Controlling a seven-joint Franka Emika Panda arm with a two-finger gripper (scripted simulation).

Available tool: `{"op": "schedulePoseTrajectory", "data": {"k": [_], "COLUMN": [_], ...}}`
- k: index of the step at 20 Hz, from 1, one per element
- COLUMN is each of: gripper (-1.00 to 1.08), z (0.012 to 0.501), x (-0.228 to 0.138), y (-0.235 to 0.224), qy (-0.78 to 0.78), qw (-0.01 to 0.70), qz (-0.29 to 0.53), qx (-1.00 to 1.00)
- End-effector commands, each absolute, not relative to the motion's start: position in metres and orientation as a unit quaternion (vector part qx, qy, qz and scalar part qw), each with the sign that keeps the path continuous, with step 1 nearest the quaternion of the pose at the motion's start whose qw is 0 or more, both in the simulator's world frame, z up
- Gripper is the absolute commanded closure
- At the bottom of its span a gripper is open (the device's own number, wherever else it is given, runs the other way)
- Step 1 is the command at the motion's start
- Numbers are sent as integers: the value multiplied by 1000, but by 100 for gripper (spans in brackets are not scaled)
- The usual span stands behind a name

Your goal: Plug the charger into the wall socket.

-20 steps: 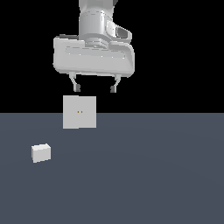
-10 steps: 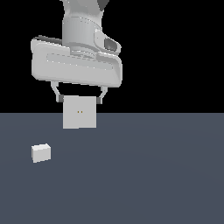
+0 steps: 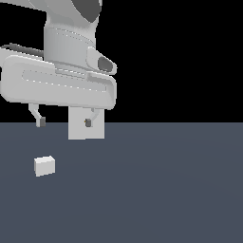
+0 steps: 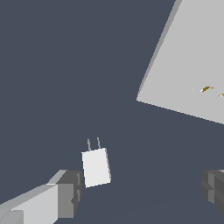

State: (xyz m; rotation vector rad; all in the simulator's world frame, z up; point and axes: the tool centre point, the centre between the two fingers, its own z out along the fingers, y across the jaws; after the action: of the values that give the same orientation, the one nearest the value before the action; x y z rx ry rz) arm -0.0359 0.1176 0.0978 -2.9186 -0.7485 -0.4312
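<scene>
Since a second ago the arm has swung toward the exterior view's left and now looms much larger in frame; charger and socket plate sit where they were. Tool (image 3: 64, 122) hangs above the table (image 3: 166, 190), fingers spread wide, nothing between them. One fingertip (image 3: 41, 122) shows clear at the exterior view's left; the other overlaps the wall socket (image 3: 78, 130) in that view, though whether it touches is not clear.

Wrist view: both finger pads visible, one (image 4: 70, 192) just beside the charger (image 4: 96, 166), the other (image 4: 213, 186) well apart on the opposite side. The charger lies flat on the table, two thin prongs (image 4: 94, 143) pointing roughly toward the wall socket (image 4: 183, 57), whose orange-brown holes (image 4: 206, 89) show near the plate centre. In the exterior view the charger (image 3: 44, 165) sits lower and to the exterior view's left of the tool, apart from the upright plate.

Step in hand looks like the approach to grasp; nothing gripped yet. To do it well: centre the gap over the white block, since it is off toward one finger now, line the pads on the block's long flat sides, descend, close on the body, not the prongs. Keep the prongs free and facing the holes so the later push goes straight in.
</scene>
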Motion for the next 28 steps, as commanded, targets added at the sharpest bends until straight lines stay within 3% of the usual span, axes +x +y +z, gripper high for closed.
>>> {"op": "schedulePoseTrajectory", "data": {"k": [1, 13, 28], "gripper": [-92, -92, -92], "z": [90, 66, 41], "x": [-41, -55, -57], "y": [127, 153, 154], "qy": [-267, -329, -335], "qw": [54, 71, 71], "qz": [-156, -193, -195], "qx": [-949, -921, -919]}}
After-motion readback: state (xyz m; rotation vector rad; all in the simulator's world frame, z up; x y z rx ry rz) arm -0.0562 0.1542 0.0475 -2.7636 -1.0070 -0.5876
